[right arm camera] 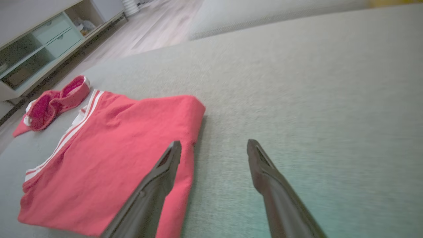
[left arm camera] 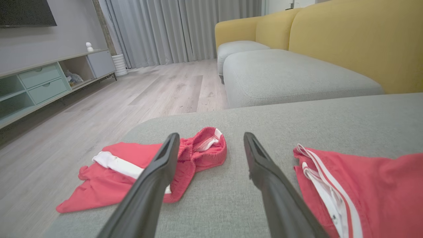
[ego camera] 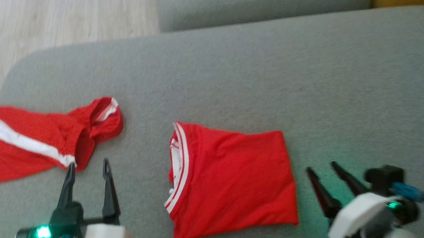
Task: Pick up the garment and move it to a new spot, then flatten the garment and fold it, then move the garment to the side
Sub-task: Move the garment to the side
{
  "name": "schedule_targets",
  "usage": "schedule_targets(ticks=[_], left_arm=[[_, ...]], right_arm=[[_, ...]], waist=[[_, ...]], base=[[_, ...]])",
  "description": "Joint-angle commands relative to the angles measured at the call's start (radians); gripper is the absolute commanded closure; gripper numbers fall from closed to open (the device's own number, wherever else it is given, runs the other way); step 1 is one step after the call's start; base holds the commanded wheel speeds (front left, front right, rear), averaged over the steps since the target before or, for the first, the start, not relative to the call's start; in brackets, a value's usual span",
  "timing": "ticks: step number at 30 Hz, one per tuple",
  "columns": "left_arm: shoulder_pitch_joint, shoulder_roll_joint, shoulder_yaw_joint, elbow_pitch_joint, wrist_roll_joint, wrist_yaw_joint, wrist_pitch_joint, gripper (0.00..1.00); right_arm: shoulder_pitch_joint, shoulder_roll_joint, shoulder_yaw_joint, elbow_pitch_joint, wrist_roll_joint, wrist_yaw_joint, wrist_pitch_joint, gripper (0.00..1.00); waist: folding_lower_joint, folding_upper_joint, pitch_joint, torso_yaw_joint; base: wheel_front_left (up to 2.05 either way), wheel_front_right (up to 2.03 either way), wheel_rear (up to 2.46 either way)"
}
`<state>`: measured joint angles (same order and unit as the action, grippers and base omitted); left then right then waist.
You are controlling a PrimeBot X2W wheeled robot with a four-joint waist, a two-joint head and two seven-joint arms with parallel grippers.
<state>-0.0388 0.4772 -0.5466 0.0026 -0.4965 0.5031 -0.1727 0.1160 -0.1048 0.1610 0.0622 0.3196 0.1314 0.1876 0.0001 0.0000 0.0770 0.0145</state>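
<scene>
Our left gripper, spread and empty, points at the crumpled shorts. Our right gripper, also spread, sits just right of the folded shirt on the cushion, so we judge it nearer.

folded shirt: smooth red cloth | cushion: grey matt weave | floor: pale wood

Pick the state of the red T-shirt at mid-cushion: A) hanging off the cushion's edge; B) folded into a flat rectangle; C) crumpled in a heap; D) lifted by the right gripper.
B: the red T-shirt lies flat on the grey sofa cushion, its edges squared.
</scene>
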Motion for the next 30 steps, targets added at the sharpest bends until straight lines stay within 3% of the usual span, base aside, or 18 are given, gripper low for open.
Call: schedule_targets(ticks=[1, 7, 11, 12, 13, 14, 21, 30], left_arm=[[-0.055, 0.013, 0.038, -0.029, 0.009, 0.005, -0.01, 0.0], [-0.115, -0.033, 0.014, 0.0, 0.025, -0.007, -0.03, 0.0], [-0.134, -0.054, 0.01, 0.031, 0.024, -0.016, -0.045, 0.0], [-0.136, -0.057, 0.01, 0.036, 0.024, -0.017, -0.048, 0.0], [-0.137, -0.059, 0.011, 0.04, 0.023, -0.019, -0.051, 0.0], [-0.138, -0.061, 0.012, 0.043, 0.023, -0.019, -0.053, 0.0], [-0.131, -0.061, 0.023, 0.054, 0.017, -0.019, -0.064, 0.0], [-0.116, -0.042, 0.042, 0.039, 0.005, -0.019, -0.068, 0.0]], right_arm=[[-0.059, -0.011, 0.03, -0.018, 0.01, -0.001, -0.013, 0.0], [-0.191, 0.013, 0.111, 0.225, 0.092, -0.001, -0.039, 0.0], [-0.245, 0.01, 0.172, 0.346, 0.124, -0.001, 0.001, 0.0], [-0.253, 0.007, 0.186, 0.365, 0.134, -0.001, 0.015, 0.39], [-0.259, 0.003, 0.196, 0.378, 0.141, -0.001, 0.024, 0.94], [-0.265, -0.001, 0.205, 0.387, 0.147, -0.001, 0.032, 1.0], [-0.265, -0.063, 0.202, 0.334, 0.134, -0.001, -0.015, 1.0], [-0.255, -0.184, 0.145, 0.217, 0.086, -0.001, -0.004, 1.0]], waist=[[-0.0001, 0.0, 0.04, 0.035], [-0.0001, 0.0, 0.094, 0.086], [-0.0001, 0.0, 0.105, 0.104], [-0.0001, 0.0, 0.106, 0.106], [-0.0001, 0.0, 0.107, 0.107], [-0.0001, 0.0, 0.108, 0.107], [-0.0001, 0.0, 0.092, 0.046], [-0.0001, 0.0, 0.082, -0.196]], base=[[0.0, 0.0, 0.0], [0.0, 0.0, 0.0], [0.0, 0.0, 0.0], [0.0, 0.0, 0.0], [0.0, 0.0, 0.0], [0.0, 0.0, 0.0], [0.0, 0.0, 0.0], [0.0, 0.0, 0.0]])
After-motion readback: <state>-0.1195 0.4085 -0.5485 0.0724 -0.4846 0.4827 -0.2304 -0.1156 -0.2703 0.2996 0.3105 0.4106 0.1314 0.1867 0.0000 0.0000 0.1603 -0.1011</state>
